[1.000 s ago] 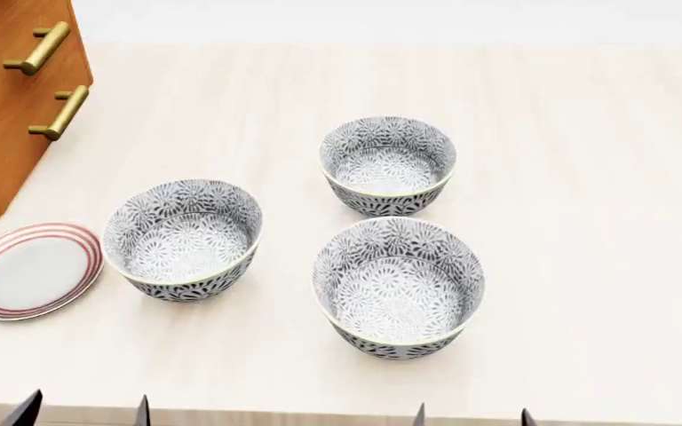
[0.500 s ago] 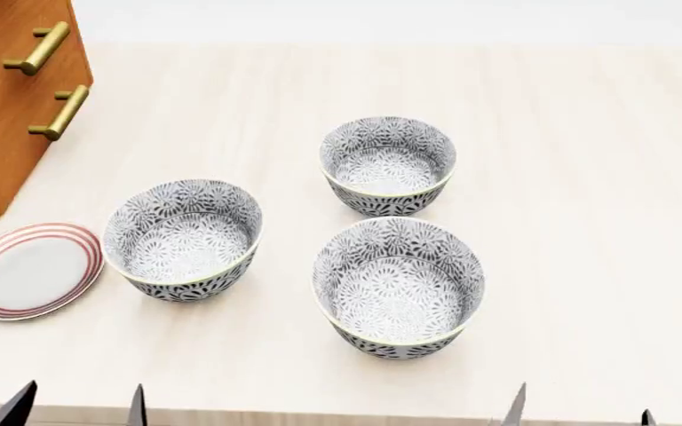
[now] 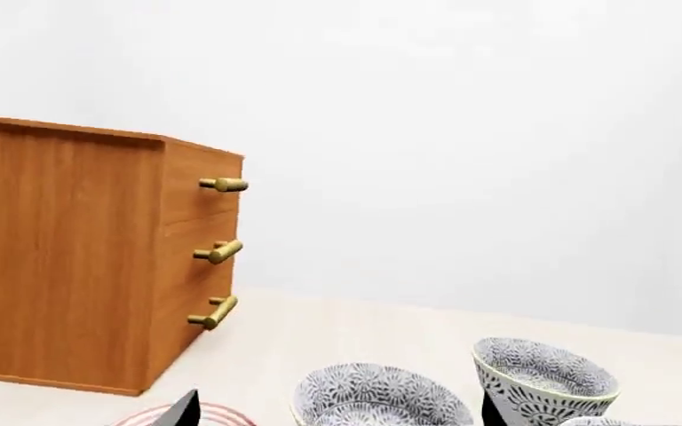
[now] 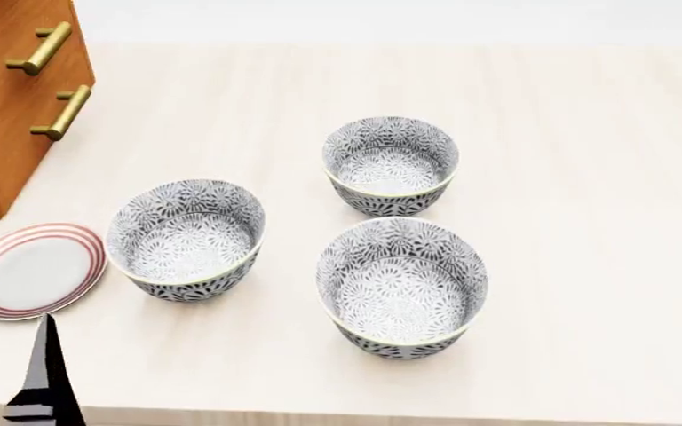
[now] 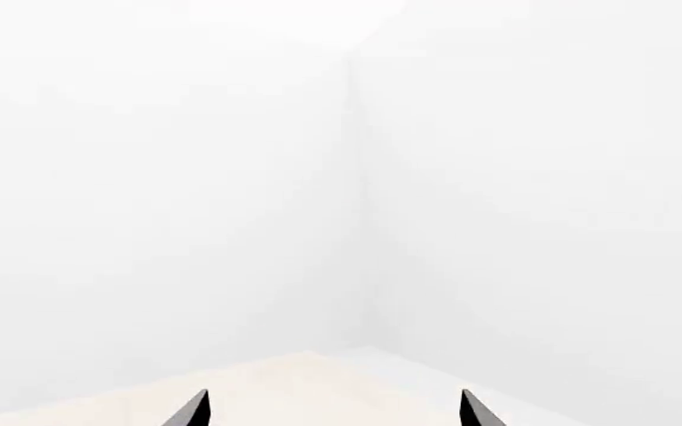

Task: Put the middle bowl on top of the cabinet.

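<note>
Left hand [image 3: 335, 413] open near middle bowl [image 4: 187, 240]; right hand [image 5: 334, 410] open, empty.

We see bright, even, diffuse light with no glare. Only faint soft shadows sit under the bowls [image 4: 401, 288] on the table [image 4: 590, 177]. Everything is sharp, unblurred; the right wrist view is almost washed-out white.

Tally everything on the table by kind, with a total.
Patterned bowls: 3 — left, far, near
Red-ringed plate: 1
Wooden cabinet: 1
Total: 5
</note>
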{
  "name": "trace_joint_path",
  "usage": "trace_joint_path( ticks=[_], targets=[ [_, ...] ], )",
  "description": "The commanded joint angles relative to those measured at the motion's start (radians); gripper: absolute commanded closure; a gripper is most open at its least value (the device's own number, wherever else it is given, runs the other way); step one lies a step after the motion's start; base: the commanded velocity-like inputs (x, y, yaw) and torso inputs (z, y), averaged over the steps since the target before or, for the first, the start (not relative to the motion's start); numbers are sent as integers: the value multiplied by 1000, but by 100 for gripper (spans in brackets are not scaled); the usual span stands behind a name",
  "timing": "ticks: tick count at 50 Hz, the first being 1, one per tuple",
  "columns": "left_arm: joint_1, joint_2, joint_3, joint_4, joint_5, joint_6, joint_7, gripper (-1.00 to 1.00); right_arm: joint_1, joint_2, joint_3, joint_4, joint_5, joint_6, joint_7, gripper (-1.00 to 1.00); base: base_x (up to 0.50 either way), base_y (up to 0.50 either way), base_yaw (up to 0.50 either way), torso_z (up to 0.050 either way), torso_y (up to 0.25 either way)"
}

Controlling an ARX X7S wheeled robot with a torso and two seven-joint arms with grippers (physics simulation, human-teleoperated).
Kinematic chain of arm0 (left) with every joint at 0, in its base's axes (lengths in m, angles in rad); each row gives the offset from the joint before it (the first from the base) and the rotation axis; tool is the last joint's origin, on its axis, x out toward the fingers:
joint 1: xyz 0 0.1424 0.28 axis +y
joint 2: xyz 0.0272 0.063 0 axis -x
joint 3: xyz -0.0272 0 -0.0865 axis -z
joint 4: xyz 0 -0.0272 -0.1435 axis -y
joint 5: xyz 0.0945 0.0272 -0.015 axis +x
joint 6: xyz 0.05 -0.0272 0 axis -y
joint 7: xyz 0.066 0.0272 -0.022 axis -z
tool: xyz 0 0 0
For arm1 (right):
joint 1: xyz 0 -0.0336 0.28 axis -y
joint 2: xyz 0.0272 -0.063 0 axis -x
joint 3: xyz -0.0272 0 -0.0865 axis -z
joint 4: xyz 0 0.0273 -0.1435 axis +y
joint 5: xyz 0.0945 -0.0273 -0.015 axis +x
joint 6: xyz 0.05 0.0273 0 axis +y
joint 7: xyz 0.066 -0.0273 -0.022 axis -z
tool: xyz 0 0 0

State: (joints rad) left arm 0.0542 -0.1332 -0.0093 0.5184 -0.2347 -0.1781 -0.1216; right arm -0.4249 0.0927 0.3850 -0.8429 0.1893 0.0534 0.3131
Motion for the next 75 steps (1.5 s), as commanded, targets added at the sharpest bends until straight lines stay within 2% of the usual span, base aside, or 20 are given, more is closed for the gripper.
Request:
trace_joint_path(
  ticks=[1, 10, 14, 29, 44, 47, 49, 54, 64, 75],
  targets=[
    [46, -19, -52, 211, -66, -51, -50, -100, -75, 17, 51, -76, -16, -22, 29, -100, 0, 500, 0, 0, 0],
    [24, -25, -21, 147, -41, -35, -49, -100, -78, 20, 53, -72, 2, -41, 45, -100, 0, 347, 0, 0, 0],
    [7, -28, -24, 121, -50, -37, -51, -100, -67, 26, 36, -75, -48, -16, 64, -100, 0, 134, 0, 0, 0],
    [9, -44, -19, 132, -66, -44, -63, -100, -63, 38, 15, -69, -46, -27, 82, -100, 0, 495, 0, 0, 0],
    [5, -56, -2, 136, -71, -50, -74, -100, -71, 49, 7, -80, -82, -19, 111, -100, 0, 43, 0, 0, 0],
    [-45, -57, -6, 175, -104, -108, -96, -100, -72, 45, 9, -77, -94, -24, 122, -100, 0, 497, 0, 0, 0],
    [-58, -63, 29, 168, -62, -115, -100, -100, -78, 46, 9, -82, -99, -20, 125, -100, 0, 0, 0, 0, 0],
    [-90, -61, 28, 193, -56, -149, -132, -100, -103, 49, 18, -100, -103, -15, 130, -100, 0, 0, 0, 0, 0],
    [-66, -63, 37, 219, -69, -158, -142, -100, -124, 70, 41, -106, -57, -9, 122, -100, 4, 0, 0, 0, 0],
    [-77, -71, 54, 179, -63, -141, -137, -100, -136, 67, 49, -111, -54, -28, 136, -100, 364, 0, 0, 0, 0]
  ],
)
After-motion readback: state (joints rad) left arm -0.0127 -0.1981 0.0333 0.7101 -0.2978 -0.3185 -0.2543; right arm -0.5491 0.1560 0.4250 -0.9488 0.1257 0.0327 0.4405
